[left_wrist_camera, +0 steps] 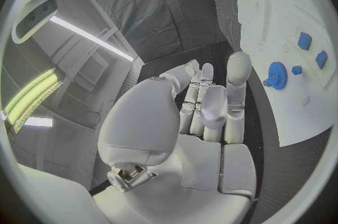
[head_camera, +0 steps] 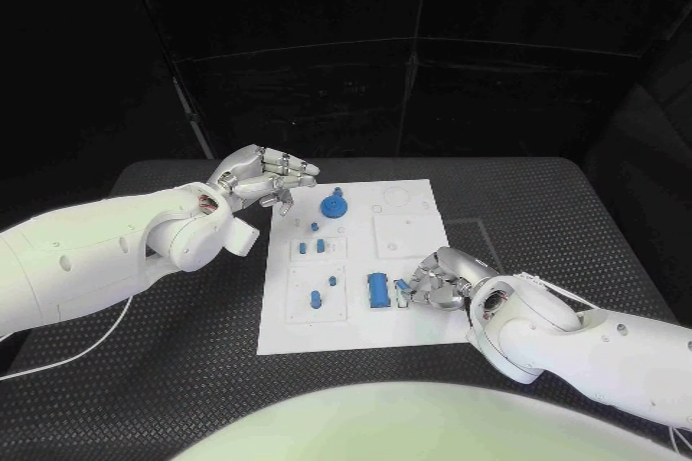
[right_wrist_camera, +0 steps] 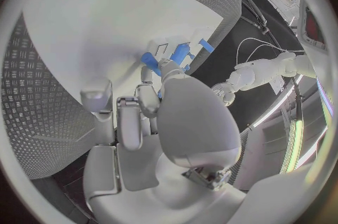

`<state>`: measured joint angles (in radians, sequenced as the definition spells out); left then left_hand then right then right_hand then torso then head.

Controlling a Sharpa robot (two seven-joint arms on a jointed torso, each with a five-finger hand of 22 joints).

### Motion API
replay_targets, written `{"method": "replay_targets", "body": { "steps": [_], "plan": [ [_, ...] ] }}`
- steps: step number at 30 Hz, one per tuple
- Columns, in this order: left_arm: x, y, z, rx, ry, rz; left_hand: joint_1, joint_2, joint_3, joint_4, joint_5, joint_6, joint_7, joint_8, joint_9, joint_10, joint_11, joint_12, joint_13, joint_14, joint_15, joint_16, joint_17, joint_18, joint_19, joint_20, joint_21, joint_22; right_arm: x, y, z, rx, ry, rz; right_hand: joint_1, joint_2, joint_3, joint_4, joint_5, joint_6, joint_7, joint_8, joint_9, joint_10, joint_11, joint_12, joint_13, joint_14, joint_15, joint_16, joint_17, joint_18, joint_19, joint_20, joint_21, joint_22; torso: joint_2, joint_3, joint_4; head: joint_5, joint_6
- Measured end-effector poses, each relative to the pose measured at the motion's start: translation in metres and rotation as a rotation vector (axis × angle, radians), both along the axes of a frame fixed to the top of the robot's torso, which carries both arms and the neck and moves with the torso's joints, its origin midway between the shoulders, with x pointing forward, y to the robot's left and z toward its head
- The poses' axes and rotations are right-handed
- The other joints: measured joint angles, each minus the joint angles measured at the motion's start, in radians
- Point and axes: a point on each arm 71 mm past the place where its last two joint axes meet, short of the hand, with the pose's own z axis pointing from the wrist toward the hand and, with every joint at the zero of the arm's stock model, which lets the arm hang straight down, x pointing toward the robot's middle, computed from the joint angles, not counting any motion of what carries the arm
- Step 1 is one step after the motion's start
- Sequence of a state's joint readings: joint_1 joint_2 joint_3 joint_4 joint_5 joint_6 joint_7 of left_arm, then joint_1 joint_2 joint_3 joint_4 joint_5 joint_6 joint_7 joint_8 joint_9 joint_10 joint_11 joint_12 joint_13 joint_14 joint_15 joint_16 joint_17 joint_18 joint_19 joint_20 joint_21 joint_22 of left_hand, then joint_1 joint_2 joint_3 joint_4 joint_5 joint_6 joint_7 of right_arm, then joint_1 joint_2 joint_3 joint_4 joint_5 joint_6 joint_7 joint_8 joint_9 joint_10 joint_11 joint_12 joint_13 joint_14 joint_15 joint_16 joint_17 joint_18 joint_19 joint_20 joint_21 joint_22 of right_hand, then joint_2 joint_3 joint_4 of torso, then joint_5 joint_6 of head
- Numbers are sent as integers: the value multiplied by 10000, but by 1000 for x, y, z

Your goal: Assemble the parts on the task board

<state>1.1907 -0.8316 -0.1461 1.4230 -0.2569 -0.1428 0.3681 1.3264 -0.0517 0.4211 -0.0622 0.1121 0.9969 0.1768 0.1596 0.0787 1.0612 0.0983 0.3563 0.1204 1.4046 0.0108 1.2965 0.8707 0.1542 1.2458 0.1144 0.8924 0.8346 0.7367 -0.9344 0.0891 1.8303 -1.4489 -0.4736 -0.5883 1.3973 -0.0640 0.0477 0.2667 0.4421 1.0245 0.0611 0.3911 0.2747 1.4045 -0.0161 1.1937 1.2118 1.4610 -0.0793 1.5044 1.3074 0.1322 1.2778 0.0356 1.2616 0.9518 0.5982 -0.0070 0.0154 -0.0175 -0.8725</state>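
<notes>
A flat white rectangular task board lies mid-bench on the black textured bench. A round blue gear part sits at its far left; small blue parts lie along its left side, seemingly unfinished. The right hand, fingers curled, touches a small blue part beside a long blue block near the board's near edge; whether it grips, I cannot tell. The left hand hovers off the far-left corner, fingers loosely spread, empty. Open bench surrounds the board.

Blue parts on a white task board, black textured table.
</notes>
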Motion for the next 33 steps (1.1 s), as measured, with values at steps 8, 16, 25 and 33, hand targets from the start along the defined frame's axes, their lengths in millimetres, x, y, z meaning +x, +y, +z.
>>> {"method": "replay_targets", "body": {
  "steps": [8, 16, 25, 33],
  "plan": [
    [0, 0, 0, 2, 12, -11, 0, 0, 0, 0, 0, 0, 0, 0, 0, 0, 0, 0, -1, 0, 0, 0, 0, 0, 0, 0, 0, 1, 2, 5, -1, -119, 79, 208, -171, -11, -91, 114, -379, 127, -14, 0, 62, 0, -1, 12, 49, 0, 1, 0, 0, 0, 0, 0, 0, 16, -6, 10, -8, 19, 0],
    [0, 0, 0, 0, 34, -35, 0, 0, 0, 0, 0, 0, 0, 0, 0, 0, 0, 0, -2, 0, 0, 0, 0, 0, 0, 0, 0, -8, 3, 7, -2, -300, 152, 364, -670, 65, -303, 230, -253, 258, -37, 6, 175, 54, -54, 69, 132, 1, 2, 0, 0, 0, 0, 0, 0, 27, -10, 11, -13, 24, 0],
    [0, -1, 0, 3, 69, -66, 0, 0, 27, -27, 0, -36, 36, 0, 0, -72, 0, 0, -2, 0, 0, 0, 0, 0, 0, 0, -46, -15, 2, 8, -4, -464, 235, 497, -1124, 241, -630, 232, 58, 484, -159, 118, 336, 90, -91, 107, 121, 39, -34, 36, 2, 0, 35, -36, 0, 26, -10, 11, -13, -6, 0],
    [-1, -1, 0, 7, 96, -88, 0, 0, 27, -27, 0, -36, 36, 0, 0, -72, 0, 0, -3, 0, 0, 0, 0, 0, 0, 0, -45, -18, 2, 9, -4, -582, 192, 595, -1321, 330, -834, 215, 58, 577, -251, 271, 511, 196, -197, 261, 332, 76, -69, 47, 6, 0, 70, -71, 0, 81, -10, 11, -13, -12, 0]
  ]
}}
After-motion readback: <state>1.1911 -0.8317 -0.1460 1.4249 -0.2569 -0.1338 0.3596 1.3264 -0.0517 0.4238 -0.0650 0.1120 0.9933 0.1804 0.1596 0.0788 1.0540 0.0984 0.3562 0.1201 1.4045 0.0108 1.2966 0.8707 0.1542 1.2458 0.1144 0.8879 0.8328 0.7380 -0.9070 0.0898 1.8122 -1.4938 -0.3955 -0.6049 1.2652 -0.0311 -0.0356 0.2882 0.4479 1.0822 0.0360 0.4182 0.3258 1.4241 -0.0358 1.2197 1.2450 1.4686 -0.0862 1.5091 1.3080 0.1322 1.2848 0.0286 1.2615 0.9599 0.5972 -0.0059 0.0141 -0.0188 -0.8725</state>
